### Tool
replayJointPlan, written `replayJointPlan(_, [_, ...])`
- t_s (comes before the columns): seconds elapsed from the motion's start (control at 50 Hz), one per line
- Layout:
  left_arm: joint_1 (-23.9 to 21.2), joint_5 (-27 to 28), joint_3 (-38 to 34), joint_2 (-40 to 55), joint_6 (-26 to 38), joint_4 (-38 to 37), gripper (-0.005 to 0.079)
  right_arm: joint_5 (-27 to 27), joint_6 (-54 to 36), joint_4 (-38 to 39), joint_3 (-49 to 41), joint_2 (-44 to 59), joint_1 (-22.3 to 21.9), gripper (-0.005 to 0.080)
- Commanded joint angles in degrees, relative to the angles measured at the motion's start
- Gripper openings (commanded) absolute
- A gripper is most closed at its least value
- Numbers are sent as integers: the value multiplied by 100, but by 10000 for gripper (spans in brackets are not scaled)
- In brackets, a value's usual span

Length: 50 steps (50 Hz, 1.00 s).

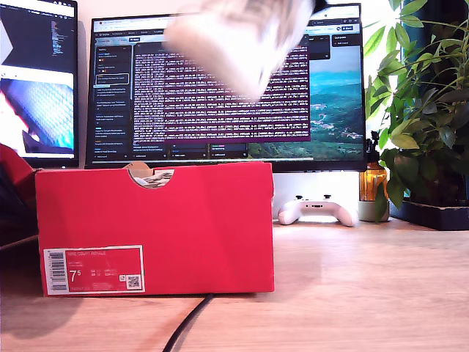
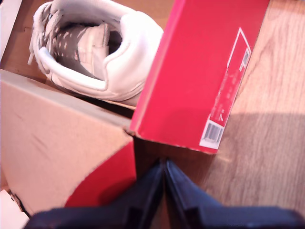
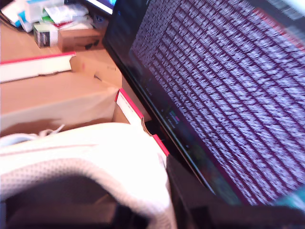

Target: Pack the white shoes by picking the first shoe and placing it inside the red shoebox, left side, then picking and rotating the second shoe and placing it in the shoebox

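The red shoebox (image 1: 183,227) stands on the wooden desk at the exterior view's left, its white label (image 1: 94,270) facing the camera. One white shoe (image 2: 95,47) lies inside the shoebox (image 2: 200,71), laces and collar showing. My first gripper (image 2: 164,164) is shut and holds nothing; it hovers just outside the box's labelled wall. The other white shoe (image 1: 242,40) hangs blurred high in the air in front of the monitor, up and to the right of the box in the exterior view. My second gripper (image 3: 164,191) is shut on this shoe (image 3: 95,152) at its collar, above the box's rim (image 3: 138,112).
A wide monitor (image 1: 227,88) stands close behind the box. A white game controller (image 1: 316,210), an amber bottle (image 1: 372,183) and a potted plant (image 1: 425,110) sit at the exterior view's right. A black cable (image 1: 187,326) runs forward from the box. A tan cardboard panel (image 2: 57,133) adjoins it.
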Motion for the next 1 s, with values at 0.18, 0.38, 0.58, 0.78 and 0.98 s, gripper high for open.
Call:
replayJointPlan(0.18, [-11, 24, 39, 55, -20, 20, -18, 20, -118, 409, 807, 734, 138, -13])
replayJointPlan(0.38, [-11, 24, 39, 55, -20, 22, -18, 46, -306, 382, 1290, 1237, 177, -13])
replayJointPlan(0.58, [-11, 26, 39, 55, -20, 22, -18, 111, -721, 186, 1290, 1438, 177, -13])
replayJointPlan(0.78, [-9, 26, 39, 55, -20, 22, -18, 205, -973, 20, 1287, 1709, 175, -13])
replayJointPlan(0.98, [-11, 26, 39, 55, -20, 20, -18, 205, -977, -173, 1287, 2002, 175, -13])
